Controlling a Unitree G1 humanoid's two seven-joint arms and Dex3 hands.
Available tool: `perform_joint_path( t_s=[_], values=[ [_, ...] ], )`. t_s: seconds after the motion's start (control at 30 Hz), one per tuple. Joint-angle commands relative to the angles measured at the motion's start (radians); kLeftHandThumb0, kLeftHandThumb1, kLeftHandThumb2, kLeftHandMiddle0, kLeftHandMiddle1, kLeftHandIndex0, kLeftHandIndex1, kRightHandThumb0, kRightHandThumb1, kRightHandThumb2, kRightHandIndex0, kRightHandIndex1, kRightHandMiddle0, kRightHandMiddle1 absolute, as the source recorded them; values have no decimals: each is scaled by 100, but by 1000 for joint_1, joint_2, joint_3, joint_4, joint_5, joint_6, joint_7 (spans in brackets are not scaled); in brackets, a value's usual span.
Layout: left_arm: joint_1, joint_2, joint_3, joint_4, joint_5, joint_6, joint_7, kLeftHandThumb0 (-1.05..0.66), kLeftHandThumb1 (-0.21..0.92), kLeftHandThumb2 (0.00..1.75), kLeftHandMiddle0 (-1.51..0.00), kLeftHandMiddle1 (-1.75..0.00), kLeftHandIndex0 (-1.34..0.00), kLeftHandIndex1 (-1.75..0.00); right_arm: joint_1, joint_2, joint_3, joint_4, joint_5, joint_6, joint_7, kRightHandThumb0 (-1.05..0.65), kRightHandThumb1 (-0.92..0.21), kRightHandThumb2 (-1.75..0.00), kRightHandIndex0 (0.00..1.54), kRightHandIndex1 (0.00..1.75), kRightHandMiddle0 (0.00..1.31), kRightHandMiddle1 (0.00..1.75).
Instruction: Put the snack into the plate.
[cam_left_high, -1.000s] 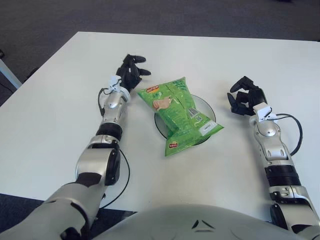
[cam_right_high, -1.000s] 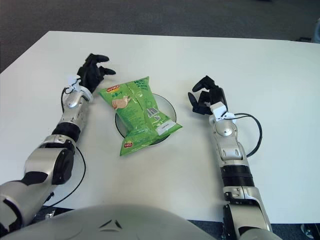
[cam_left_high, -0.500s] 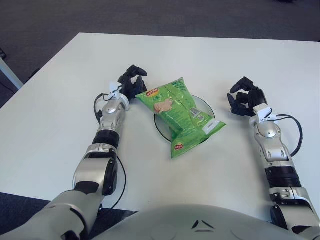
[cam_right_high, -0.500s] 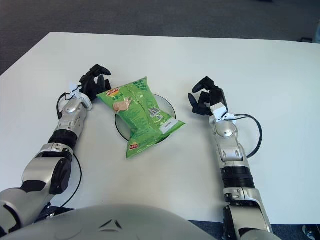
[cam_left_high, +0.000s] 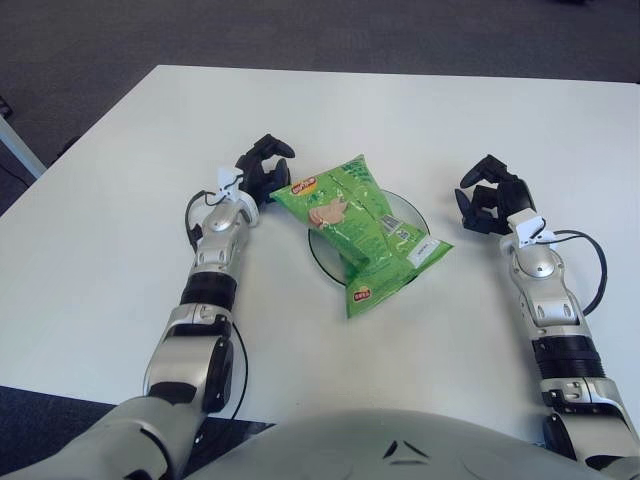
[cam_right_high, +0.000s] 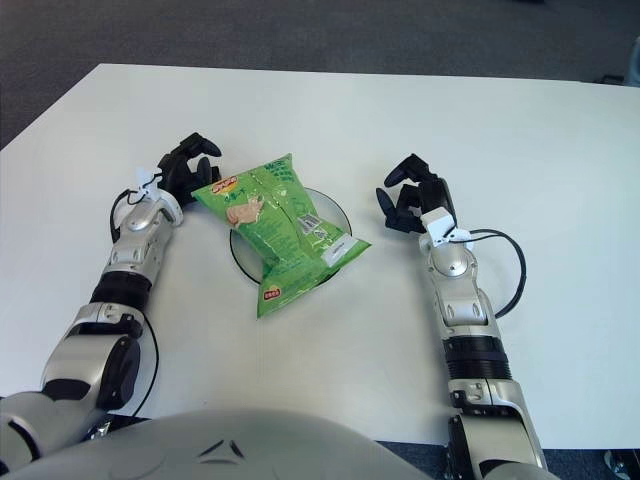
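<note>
A green snack bag (cam_left_high: 360, 228) lies across a round clear plate (cam_left_high: 412, 214) at the middle of the white table (cam_left_high: 110, 220). The bag's lower end hangs over the plate's near rim onto the table. My left hand (cam_left_high: 262, 168) is just left of the bag's upper left corner, touching or almost touching it. Its fingers are loosely curled with nothing between them. My right hand (cam_left_high: 490, 195) shows to the right of the plate, apart from it, with relaxed fingers and no load.
A cable (cam_left_high: 590, 265) loops beside my right forearm. The table's far edge (cam_left_high: 400, 72) borders dark carpet. A pale table leg or frame (cam_left_high: 18, 148) shows at the far left, off the table.
My left hand came back from farther up the table to the bag's upper left corner and curled its fingers. The bag turned, its lower end swinging right. The right hand stayed put.
</note>
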Motion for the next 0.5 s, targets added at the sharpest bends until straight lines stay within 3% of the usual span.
perform_joint_path(
  t_s=[0.0, 0.47],
  values=[
    [64, -9, -15, 33, 18, 41, 2, -45, 41, 119, -124, -175, -54, -175, 96, 7, 29, 65, -30, 105, 36, -41, -56, -101, 103, 175, 43, 175],
    [33, -22, -16, 77, 59, -23, 73, -44, 45, 115, -124, -175, -51, -175, 79, 13, 11, 71, -31, 104, 8, -40, -59, -97, 99, 175, 41, 175]
  ],
)
